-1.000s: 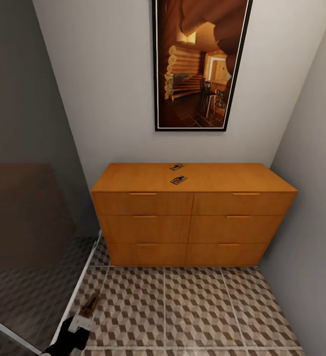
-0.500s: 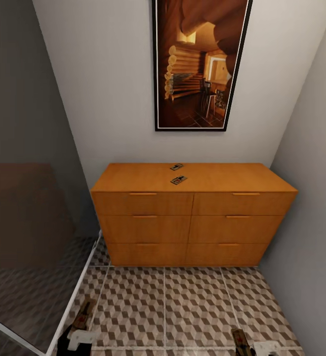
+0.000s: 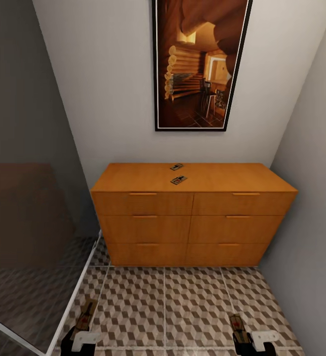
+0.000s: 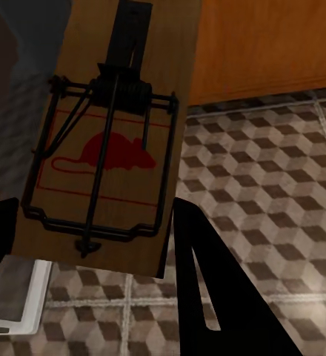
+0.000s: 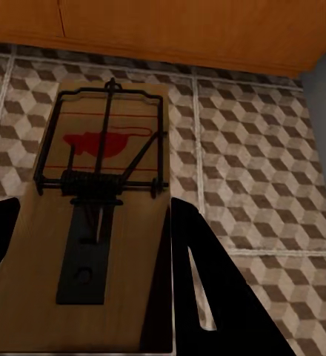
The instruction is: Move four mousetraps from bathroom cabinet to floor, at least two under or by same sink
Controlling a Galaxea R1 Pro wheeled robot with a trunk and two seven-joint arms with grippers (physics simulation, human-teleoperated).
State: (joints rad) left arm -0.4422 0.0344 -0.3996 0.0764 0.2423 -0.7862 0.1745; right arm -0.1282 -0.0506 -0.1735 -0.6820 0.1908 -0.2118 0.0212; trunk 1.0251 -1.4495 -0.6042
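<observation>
Both jaws clenched on a mousetrap each, left [image 4: 104, 141] and right [image 5: 96, 222], arms cut off below

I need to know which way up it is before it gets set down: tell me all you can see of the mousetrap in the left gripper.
The mousetrap is a flat brown wood-look board with a red mouse outline, a dark wire frame and spring, and a black tab. It sits face up, held at one end between the dark fingers of the left gripper, above the cube-patterned floor.

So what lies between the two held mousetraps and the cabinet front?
In the head view, only bare cube-patterned floor tiles separate the left trap and right trap from the cabinet.
</observation>
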